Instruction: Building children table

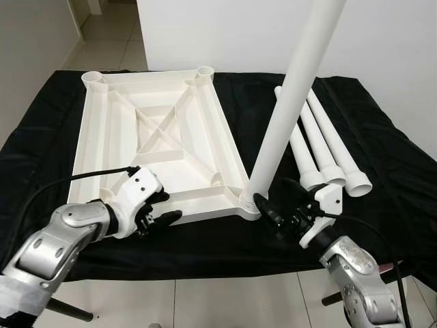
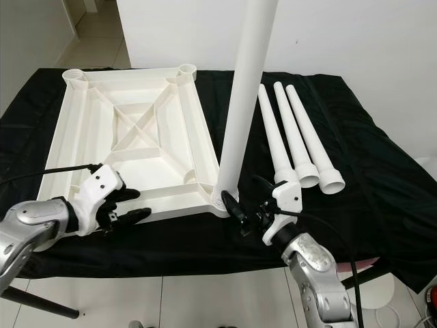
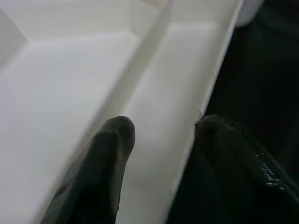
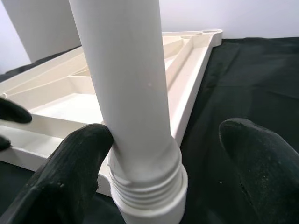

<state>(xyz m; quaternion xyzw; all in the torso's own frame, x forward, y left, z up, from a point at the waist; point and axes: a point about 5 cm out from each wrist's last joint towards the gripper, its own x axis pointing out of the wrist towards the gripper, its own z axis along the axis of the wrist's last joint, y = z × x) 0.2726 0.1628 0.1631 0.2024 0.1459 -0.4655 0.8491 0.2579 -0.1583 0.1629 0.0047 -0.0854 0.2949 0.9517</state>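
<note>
One leg [image 1: 293, 102] stands upright in the corner socket at the 5 o'clock corner of the upturned tabletop [image 1: 160, 137], which lies ribs-up on the black-draped table [image 1: 382, 137]. In the right wrist view the threads at the leg's base are partly exposed above the socket collar, so my judgement is that it is not yet screwed fully home.

The right gripper [image 1: 290, 213] sits at the leg's base with its fingers [image 4: 74, 163] spread wide; one pad touches the leg's side, the other stands well apart, so nothing is clamped. The left gripper [image 1: 153, 210] is at the tabletop's near rim, around 7 o'clock, its fingers open and straddling the rim wall without visibly squeezing it.

To do this step well, the left fingers should pinch the rim firmly to stop the tabletop turning, while the right fingers close low on the leg, just above the threads, and twist in short turns. Keeping the leg vertical matters; a tilt could cross the threads.

Counted: one tabletop, four legs in all, one standing and three spare legs [image 1: 328, 147] lying side by side at 3 o'clock, wide ends toward the robot. Three corner sockets are unfilled, two of them visible at the far corners.
</note>
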